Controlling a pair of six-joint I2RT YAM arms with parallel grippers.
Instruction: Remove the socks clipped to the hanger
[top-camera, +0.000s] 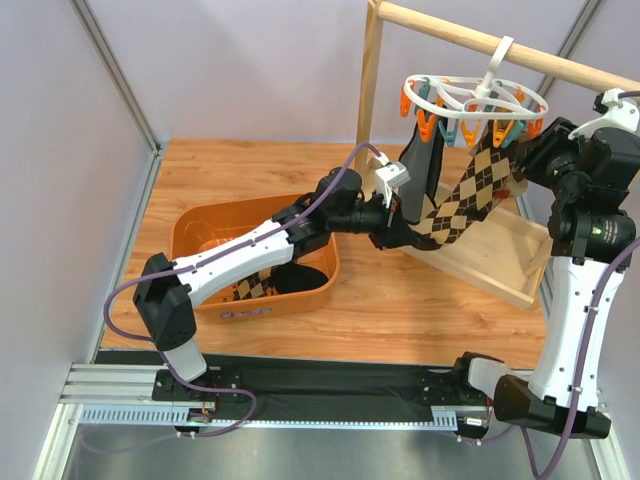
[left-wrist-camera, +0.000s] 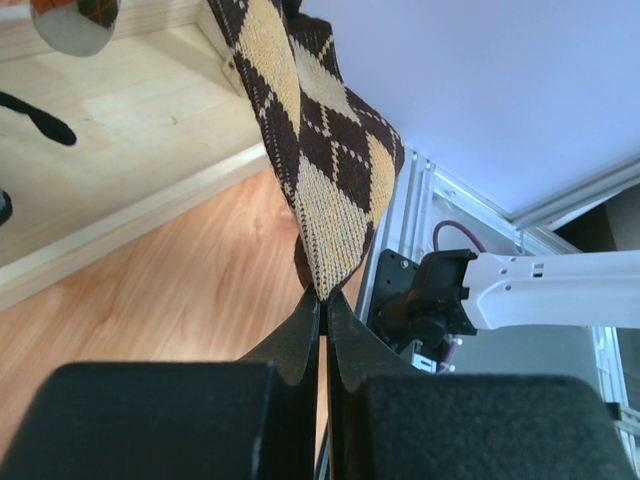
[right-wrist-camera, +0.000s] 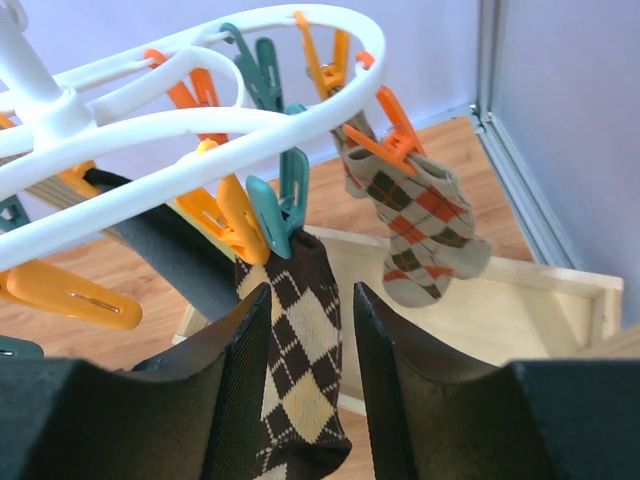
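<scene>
One argyle sock (left-wrist-camera: 320, 150) — pinched, left claw (left-wrist-camera: 322, 302)

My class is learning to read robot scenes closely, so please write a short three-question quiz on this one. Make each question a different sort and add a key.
1. True or false: the left gripper is shut on the low end of the brown diamond sock.
2. The grey and orange sock hangs from the hanger by a clip of which colour? A teal, B orange, C white.
3. Fill in: the right gripper is ____, with both fingers short of the brown diamond sock.

Key: 1 true; 2 B; 3 open.
</scene>
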